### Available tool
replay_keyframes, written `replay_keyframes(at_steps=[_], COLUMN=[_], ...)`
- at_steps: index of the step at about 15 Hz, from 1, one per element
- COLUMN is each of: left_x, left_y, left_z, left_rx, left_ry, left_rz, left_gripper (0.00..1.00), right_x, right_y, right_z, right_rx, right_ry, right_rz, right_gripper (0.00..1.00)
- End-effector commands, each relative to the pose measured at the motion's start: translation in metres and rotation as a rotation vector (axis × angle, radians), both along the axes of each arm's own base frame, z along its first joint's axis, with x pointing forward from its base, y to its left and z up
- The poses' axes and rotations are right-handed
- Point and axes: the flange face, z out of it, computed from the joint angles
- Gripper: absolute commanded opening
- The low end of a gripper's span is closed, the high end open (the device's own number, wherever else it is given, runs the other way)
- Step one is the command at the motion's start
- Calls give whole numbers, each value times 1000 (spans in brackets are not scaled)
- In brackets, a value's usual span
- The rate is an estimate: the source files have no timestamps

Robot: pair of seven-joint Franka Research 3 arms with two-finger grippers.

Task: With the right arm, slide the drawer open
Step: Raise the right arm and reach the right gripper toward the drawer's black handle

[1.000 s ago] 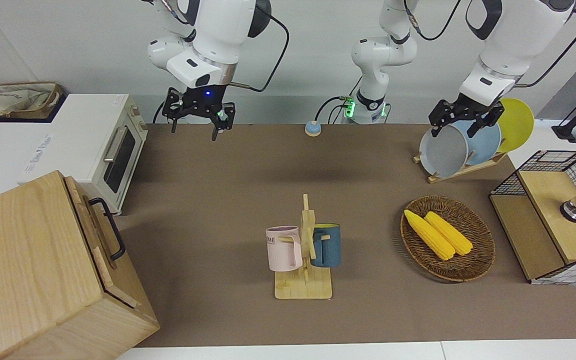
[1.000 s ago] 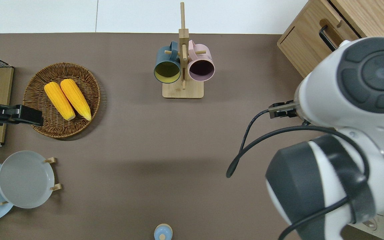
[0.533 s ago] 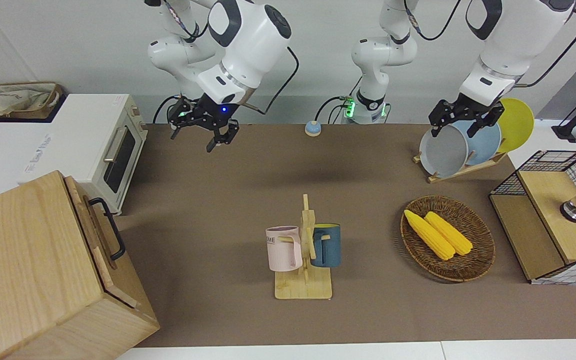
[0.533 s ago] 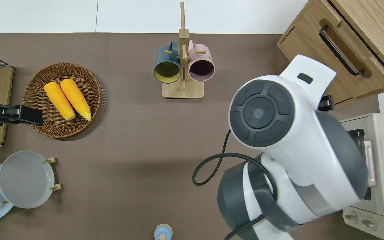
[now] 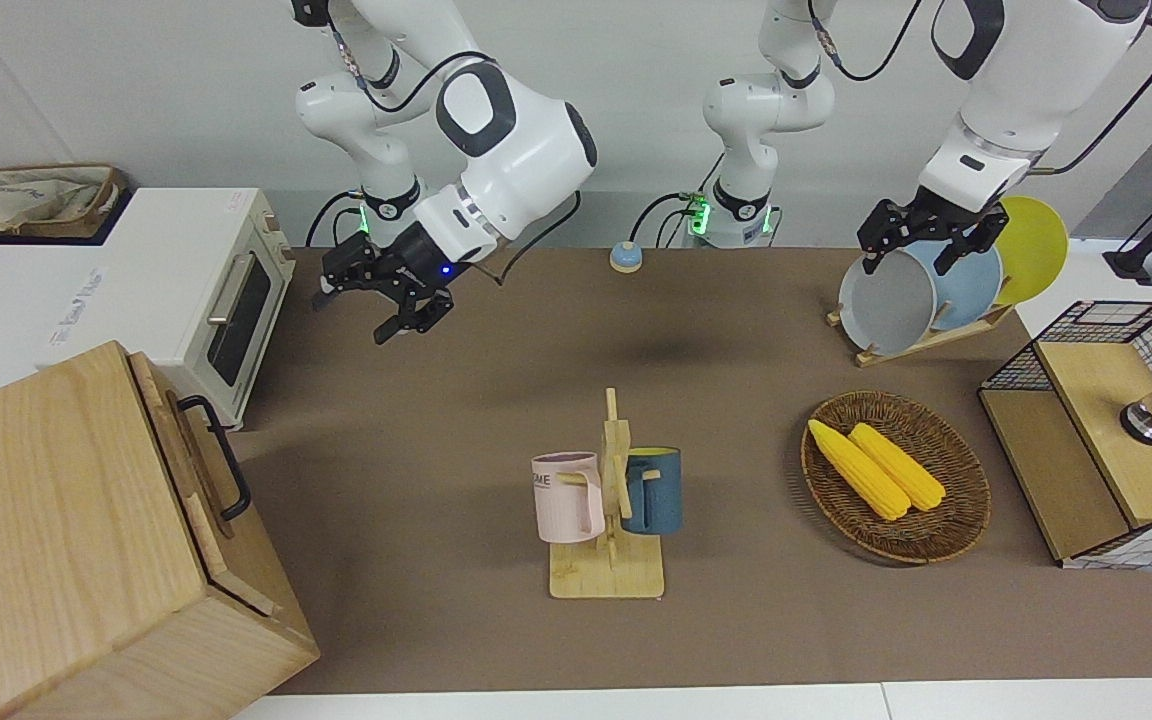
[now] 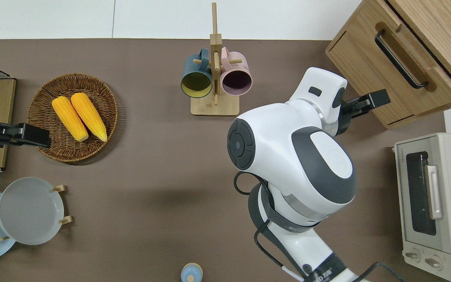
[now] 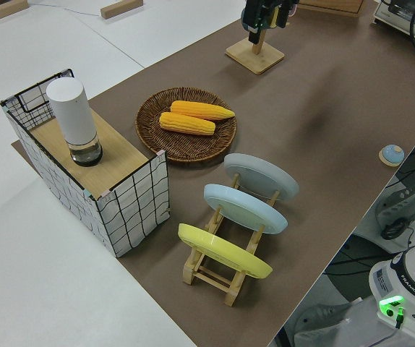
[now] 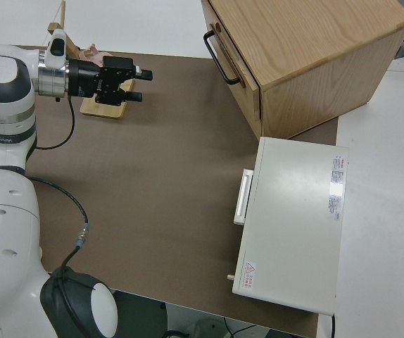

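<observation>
Your right gripper (image 5: 370,305) is hanging in the air over bare brown table (image 6: 151,164), its fingers (image 8: 137,84) standing apart with nothing between them and pointing toward the cabinet (image 5: 66,540) at the right arm's end of the table. You are seeing the gap between the two fingers most plainly in the right side view.

Around the gripper, the white toaster oven (image 6: 433,203) is sitting beside the cabinet, nearer to the robots, with its door shut. The mug rack (image 6: 214,94) with a blue mug (image 6: 196,78) and a pink mug (image 6: 236,77) is standing toward the middle of the table, well apart from the gripper's line to the cabinet. The wicker basket (image 6: 45,145) holding two corn cobs (image 6: 78,116), the plate rack (image 7: 222,267) and the wire-mesh box (image 7: 121,210) are all lying toward the left arm's end. Only open tabletop is lying between the fingers and the cabinet front.

The drawer (image 6: 401,66) is sitting shut in the cabinet, its front facing the gripper, with the black loop handle (image 6: 399,58) running across it. The fingertips are still well short of the cabinet, and are apart from the handle. Your left arm is parked.
</observation>
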Motion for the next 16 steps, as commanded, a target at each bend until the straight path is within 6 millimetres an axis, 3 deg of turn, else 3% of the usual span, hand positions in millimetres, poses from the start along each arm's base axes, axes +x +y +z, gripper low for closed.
replay_keyframes(at_steps=[1,9,12,16], left_x=[-3,-3,-3,-3], left_y=[-2,-2,-2,-2], left_z=[6,6,6,5], left_rx=[19,19,19,19], left_ry=[3,3,3,4], left_rz=[5,5,5,5], left_gripper=[993,993,993,993], right_x=[13,52,65,71], right_y=[-15,-43,-65,-82], right_z=[-24,-64,-83,-99], right_rx=[-90,-295,-385,-451], right_ry=[-30,-64,-54,-49], right_rz=[86,241,272,298], right_gripper=[985,985,987,985])
